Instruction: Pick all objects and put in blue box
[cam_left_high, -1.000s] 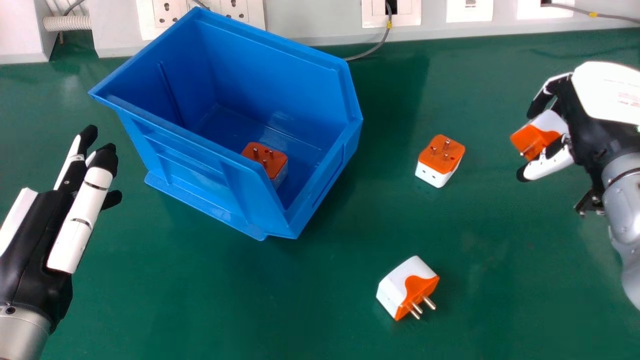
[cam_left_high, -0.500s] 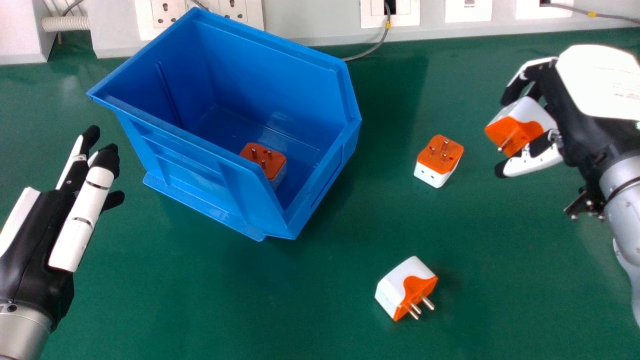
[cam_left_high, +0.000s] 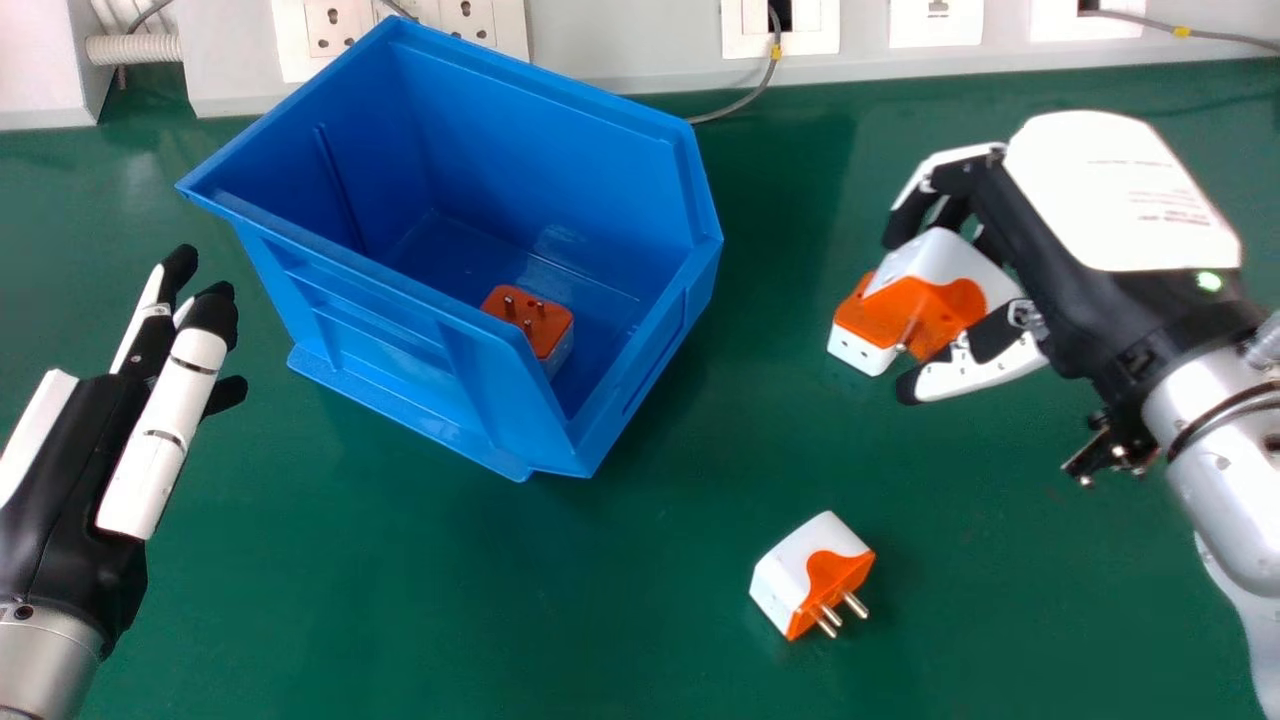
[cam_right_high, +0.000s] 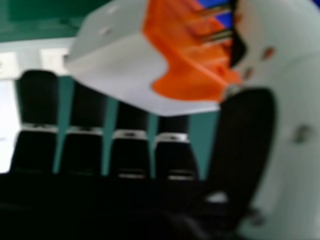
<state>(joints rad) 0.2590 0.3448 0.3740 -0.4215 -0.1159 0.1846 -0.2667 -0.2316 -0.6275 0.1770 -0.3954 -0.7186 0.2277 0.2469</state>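
Blue box (cam_left_high: 380, 310) set near the counter's (cam_left_high: 500, 620) far edge in the head view, boxed adapter (cam_left_high: 525, 315) inside, covered adapter (cam_left_high: 862, 350) partly hidden by held adapter (cam_left_high: 935, 262), loose adapter (cam_left_high: 810, 575) lying nearer, metal prongs (cam_right_high: 217, 36) seen close in the right hand view, right hand (cam_left_high: 1060, 215) turned palm down, held adapter pinched between curled fingers and thumb, left hand (cam_left_high: 80, 470) outstretched, fingers straight.

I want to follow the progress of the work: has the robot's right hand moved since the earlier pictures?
Yes. In the head view, the right hand has moved left, closer to the blue box.

Silver forearms, black and white hands
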